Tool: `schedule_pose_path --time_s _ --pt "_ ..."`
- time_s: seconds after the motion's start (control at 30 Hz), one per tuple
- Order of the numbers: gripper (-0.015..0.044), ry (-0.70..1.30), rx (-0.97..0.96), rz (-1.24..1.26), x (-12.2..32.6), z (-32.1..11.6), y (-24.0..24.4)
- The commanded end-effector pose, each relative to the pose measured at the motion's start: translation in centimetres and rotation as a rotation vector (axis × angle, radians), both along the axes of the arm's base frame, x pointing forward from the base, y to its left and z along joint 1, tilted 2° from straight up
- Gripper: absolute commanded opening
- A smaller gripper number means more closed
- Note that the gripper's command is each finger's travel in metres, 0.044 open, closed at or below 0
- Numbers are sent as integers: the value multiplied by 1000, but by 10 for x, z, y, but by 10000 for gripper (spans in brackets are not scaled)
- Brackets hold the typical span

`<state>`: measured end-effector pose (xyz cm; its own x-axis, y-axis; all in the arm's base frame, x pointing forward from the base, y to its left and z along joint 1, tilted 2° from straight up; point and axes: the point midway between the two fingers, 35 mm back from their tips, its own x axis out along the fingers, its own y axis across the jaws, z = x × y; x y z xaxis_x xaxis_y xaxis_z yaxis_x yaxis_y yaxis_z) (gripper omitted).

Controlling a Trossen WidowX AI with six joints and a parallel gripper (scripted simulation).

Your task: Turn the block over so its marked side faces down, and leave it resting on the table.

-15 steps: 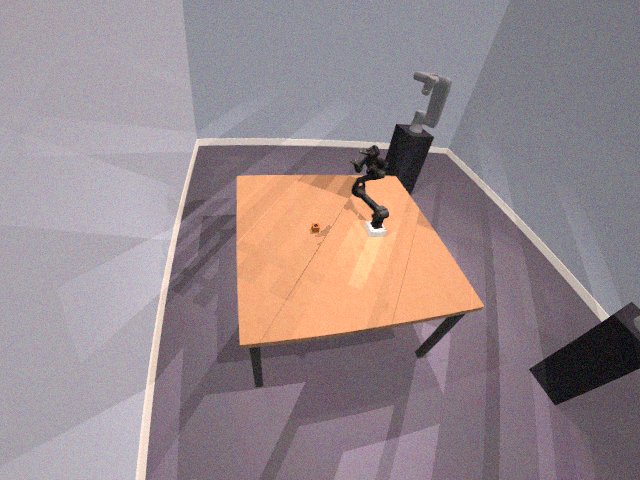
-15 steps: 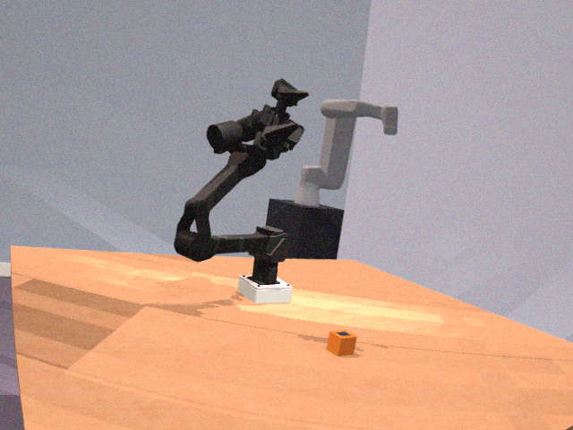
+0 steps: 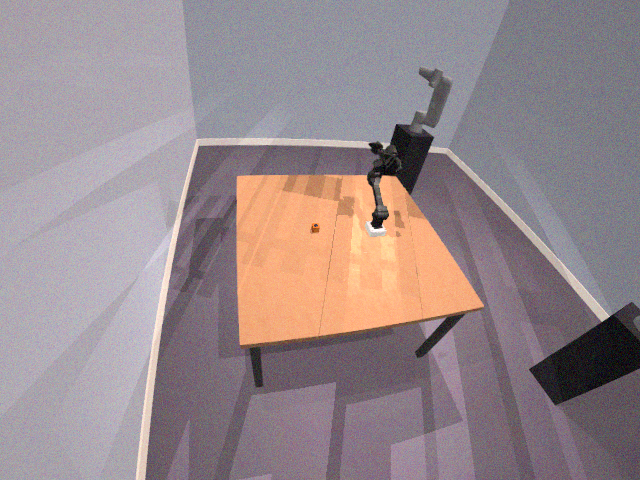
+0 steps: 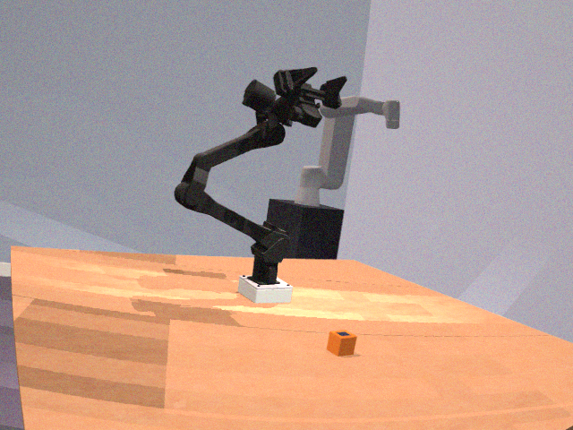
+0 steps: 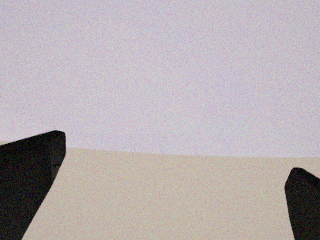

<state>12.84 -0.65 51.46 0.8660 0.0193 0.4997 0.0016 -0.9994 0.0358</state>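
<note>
Black arm (image 4: 222,152) rears folded above its base by the table's (image 4: 115,370) far edge, gripper (image 4: 323,81) high, wide open, empty; block (image 4: 341,342) mid-table.

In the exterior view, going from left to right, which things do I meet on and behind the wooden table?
White square base of the black arm → open black tool, holding nothing → small orange block with blue marked side up → tip of the pale grey arm behind the table.

Pale grey-lilac walls (image 3: 320,62) met at a corner, purple floor (image 3: 310,413) streaked with light and shadow, cream baseboard (image 3: 165,289), orange wooden table (image 3: 289,289) on dark legs, black pedestal (image 3: 410,155) behind, black box (image 3: 589,361) at right.
</note>
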Motion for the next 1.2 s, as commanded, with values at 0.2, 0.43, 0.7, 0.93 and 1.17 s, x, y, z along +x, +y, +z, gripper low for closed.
schedule_pose_path --time_s 0.2,0.43,0.7,0.93,1.17 --pt "440 -1 -784 -328 40 9 88" --pt "440 109 -1483 -497 116 -32 136" --pt "440 291 -2234 -403 213 -121 129" --pt "440 421 -2727 22 270 -216 79" --pt "440 421 -2923 723 283 -314 8"
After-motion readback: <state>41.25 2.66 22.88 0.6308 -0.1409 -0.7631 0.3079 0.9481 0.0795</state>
